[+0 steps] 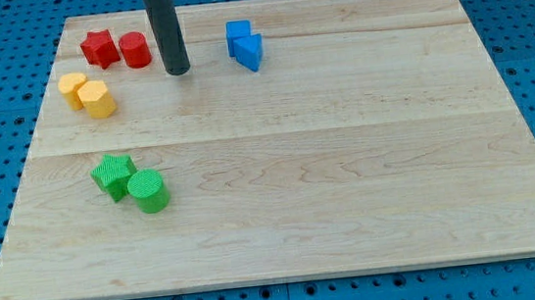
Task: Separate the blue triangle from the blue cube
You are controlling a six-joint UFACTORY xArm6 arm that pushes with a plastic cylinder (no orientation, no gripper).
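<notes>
The blue cube (238,36) sits near the view's top, a little left of centre, on the wooden board (347,162). The blue triangle (250,52) lies against its lower right side, touching it. My tip (178,72) rests on the board to the left of both blue blocks, about a block's width or two away, and just right of the red cylinder (135,49).
A red star (97,48) sits beside the red cylinder at the top left. A yellow heart (73,90) and a yellow hexagonal block (97,99) lie below them. A green star (113,174) and a green cylinder (148,191) sit at the lower left.
</notes>
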